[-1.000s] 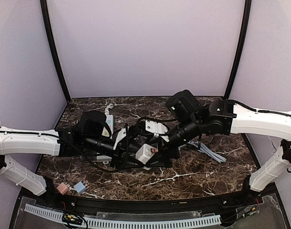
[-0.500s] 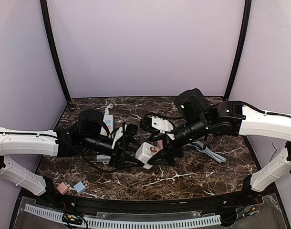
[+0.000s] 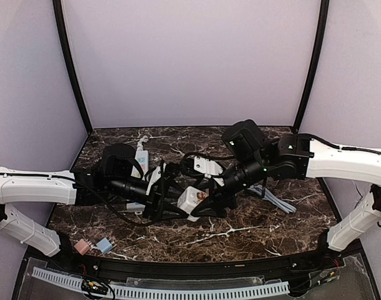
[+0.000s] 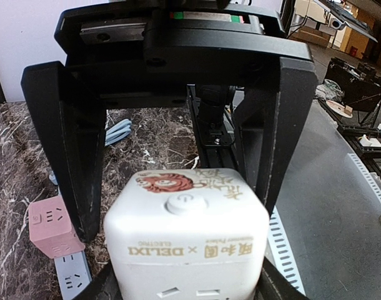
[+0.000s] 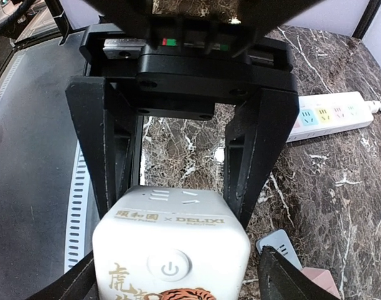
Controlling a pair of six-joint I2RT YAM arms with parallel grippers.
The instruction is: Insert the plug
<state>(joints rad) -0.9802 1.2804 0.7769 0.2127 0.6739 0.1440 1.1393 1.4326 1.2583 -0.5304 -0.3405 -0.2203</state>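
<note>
A white cube socket (image 3: 192, 200) with a tiger picture and a power button hangs just above the marble between both arms. My left gripper (image 3: 173, 199) is shut on it, the fingers pressed against two opposite sides of the cube (image 4: 187, 240). From the other side my right gripper (image 3: 213, 200) reaches over the same cube (image 5: 172, 250). Its jaws straddle the cube and stand wider than it. The cube covers the right fingertips, so I see no contact. I cannot make out the plug in any view.
A white power strip (image 3: 140, 156) lies at the back left and shows again as a power strip (image 5: 331, 115). A pink block and a pale blue block sit behind the cube. Pale cables (image 3: 275, 200) lie right. A pink cube (image 3: 82, 245) and blue cube (image 3: 104, 244) sit front left.
My right arm pulled slightly to the right, then came back over the cube, and its jaws have narrowed. The left gripper and the cube have stayed put.
</note>
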